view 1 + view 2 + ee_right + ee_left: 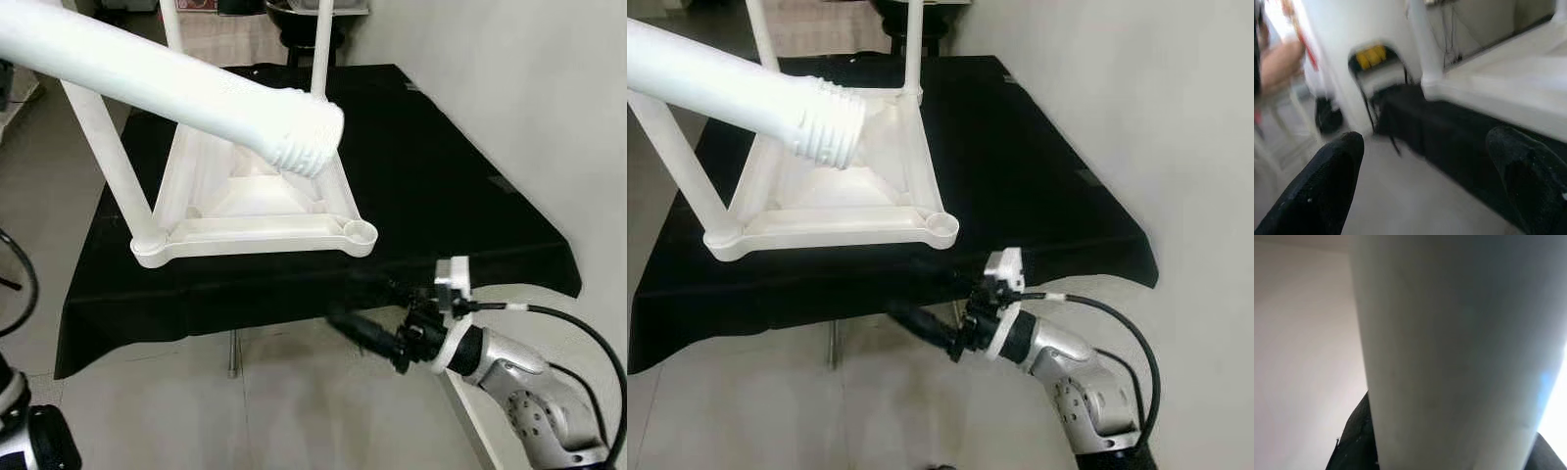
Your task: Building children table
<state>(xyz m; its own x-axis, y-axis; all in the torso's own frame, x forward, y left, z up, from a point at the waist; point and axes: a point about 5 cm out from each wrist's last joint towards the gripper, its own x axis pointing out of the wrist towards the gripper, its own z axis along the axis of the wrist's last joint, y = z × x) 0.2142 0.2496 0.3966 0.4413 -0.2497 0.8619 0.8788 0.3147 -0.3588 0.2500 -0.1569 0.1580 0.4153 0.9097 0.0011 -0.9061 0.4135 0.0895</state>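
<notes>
A white children's table (257,237) lies upside down on a black-clothed table (441,176). Three white legs stand up from its corners, one being the near left leg (103,147). The near right corner socket (360,232) is bare. A loose white leg (147,76) slants in from the upper left, its threaded end (309,132) hovering over the frame's middle. In the left wrist view this leg (1449,347) sits between black fingers (1352,443). My right gripper (358,308) hangs open in front of the cloth's front edge, fingers (1327,181) wide apart and holding nothing.
A white wall (529,88) runs close along the right side. A black chair (304,29) stands behind the table. Pale floor (274,401) lies in front. A black cable (578,328) loops off my right arm.
</notes>
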